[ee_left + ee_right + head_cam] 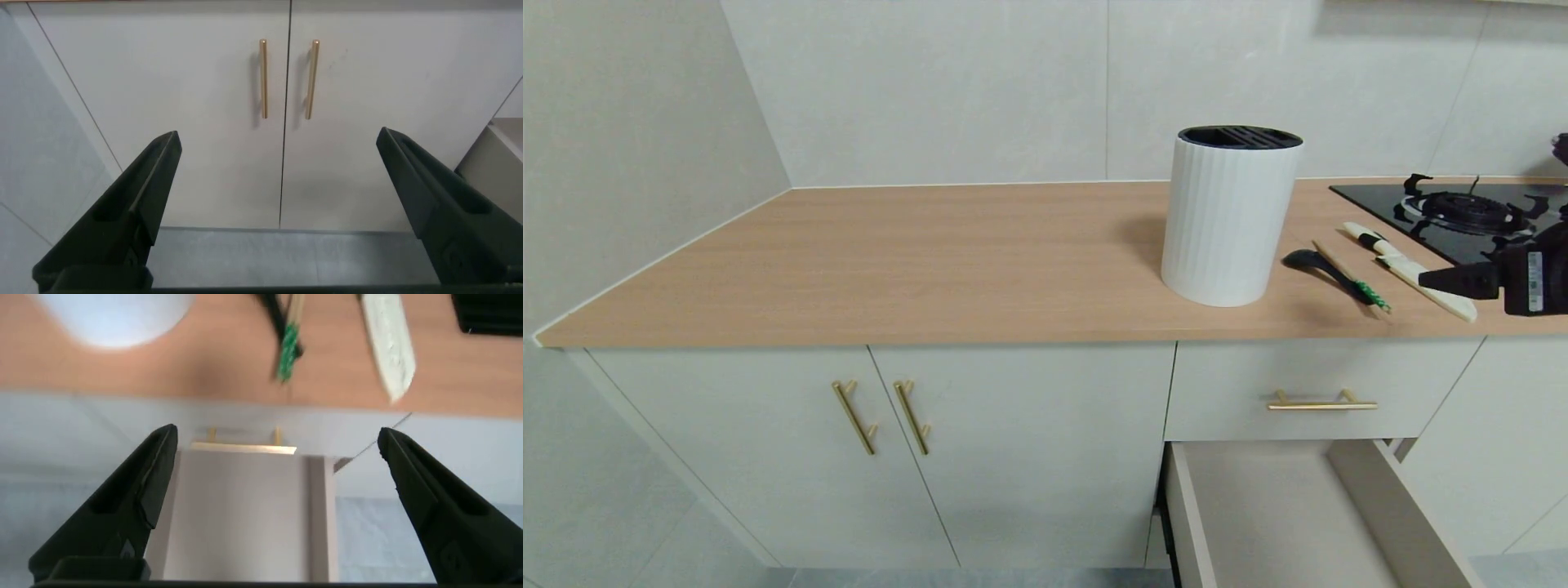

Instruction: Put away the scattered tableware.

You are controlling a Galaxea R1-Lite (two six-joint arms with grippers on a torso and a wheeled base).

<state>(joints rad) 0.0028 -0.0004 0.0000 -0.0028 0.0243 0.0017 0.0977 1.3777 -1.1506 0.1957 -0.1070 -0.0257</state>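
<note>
Beside the white ribbed utensil holder [1230,220] on the worktop [931,261], a black spoon [1300,260], chopsticks [1373,296] and cream knife [1413,278] lay scattered, so the right end effector [276,437] hung near them, spread wide, apparently to pick one.

The surface [890,261] is light tan wood grain. The holder [1229,229] is white with vertical ribs and a black slotted top. To its right lie a black spoon [1308,262], wooden chopsticks [1370,294] with green-patterned ends, and a cream knife [1413,276]. The drawer handle [1321,403] is gold.
</note>
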